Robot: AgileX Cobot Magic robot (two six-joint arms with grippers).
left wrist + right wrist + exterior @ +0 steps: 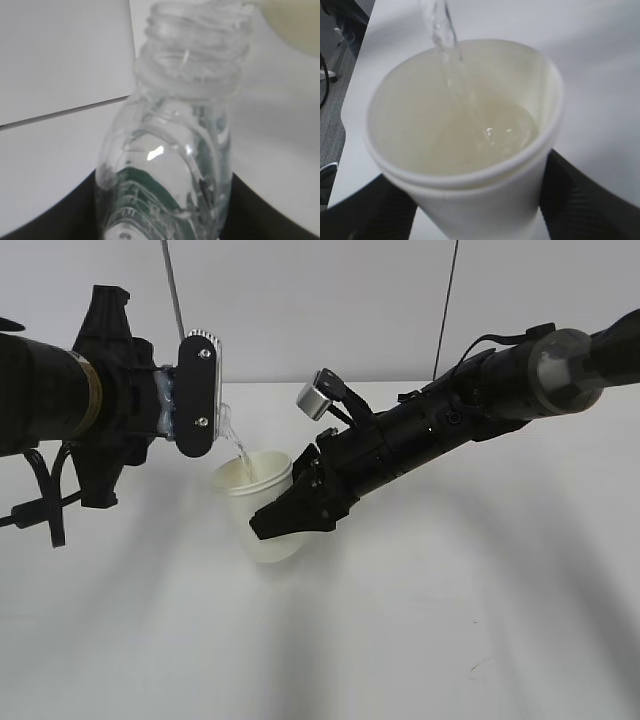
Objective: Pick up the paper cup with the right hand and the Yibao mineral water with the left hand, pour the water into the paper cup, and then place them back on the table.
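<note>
My left gripper (195, 392) is shut on the Yibao mineral water (224, 418), a clear capless bottle tipped towards the right. A thin stream of water (238, 445) runs from its neck into the paper cup (262, 502). My right gripper (292, 508) is shut on the cream-white cup from the right and holds it tilted towards the bottle. In the left wrist view the ribbed bottle (165, 165) with its green label fills the space between the left gripper's (162, 220) black fingers. In the right wrist view the cup (485, 200) sits in the right gripper (480, 210), partly filled, with the stream (445, 35) falling in.
The white table (450, 620) spreads under both arms, with a tiny dark scuff (481, 665) at the front right. Its left edge and grey floor show in the right wrist view (340, 75). A grey wall stands behind the table.
</note>
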